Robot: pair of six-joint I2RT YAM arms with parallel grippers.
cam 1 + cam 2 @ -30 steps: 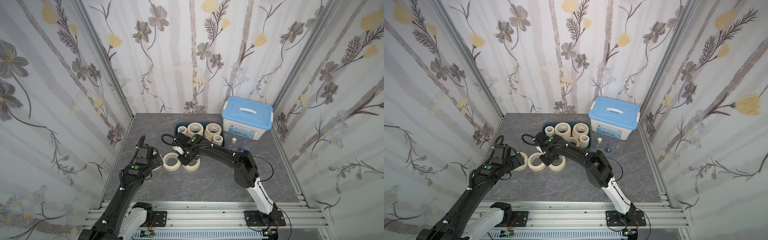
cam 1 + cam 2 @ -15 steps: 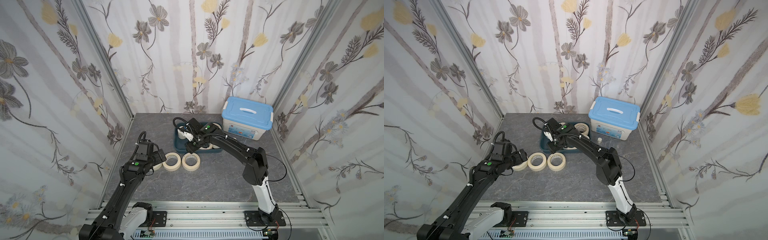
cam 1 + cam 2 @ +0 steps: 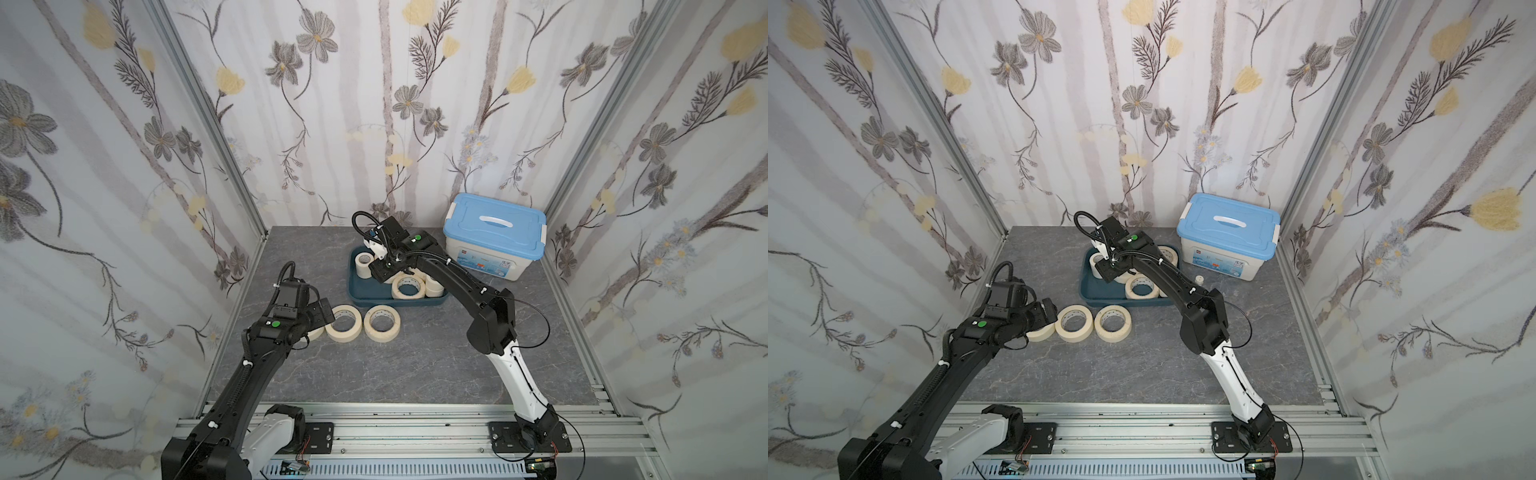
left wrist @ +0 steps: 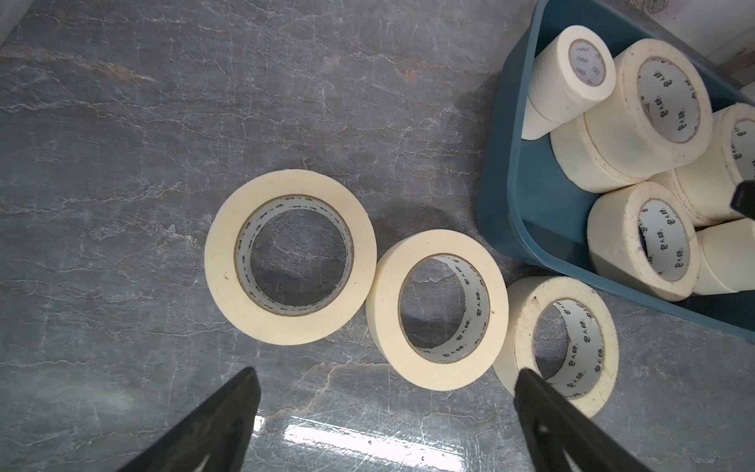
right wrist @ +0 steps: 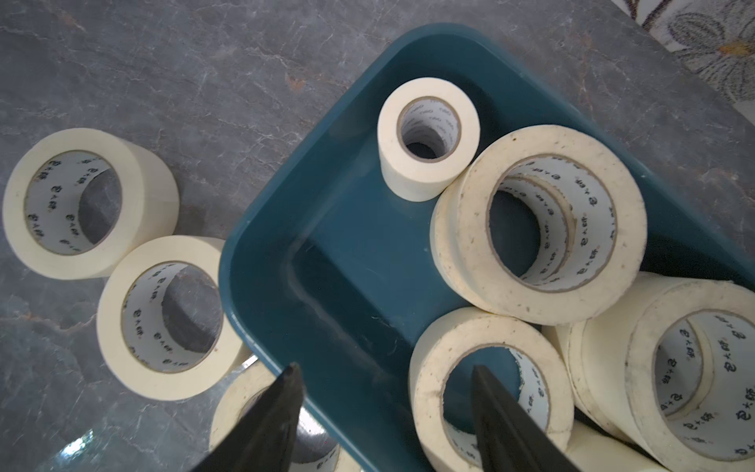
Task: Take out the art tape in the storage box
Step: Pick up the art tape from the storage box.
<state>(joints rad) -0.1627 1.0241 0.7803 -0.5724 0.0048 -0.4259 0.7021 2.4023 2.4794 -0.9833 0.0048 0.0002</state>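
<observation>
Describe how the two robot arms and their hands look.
Both arms are matte black along the links, with glossy white shells near their bases on a silver rail. The left arm and right arm each carry a green dot near the wrist and a black ribbed cable looping above it. Each hand, left hand and right hand, has two tapered black fingers.

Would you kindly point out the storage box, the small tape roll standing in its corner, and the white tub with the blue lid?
storage box (image 3: 362, 293): a top view, bare teal floor near its front.
small tape roll (image 5: 425, 126): right wrist view, its top face.
white tub (image 3: 492, 226): a top view, blue lid beside the handle.
</observation>
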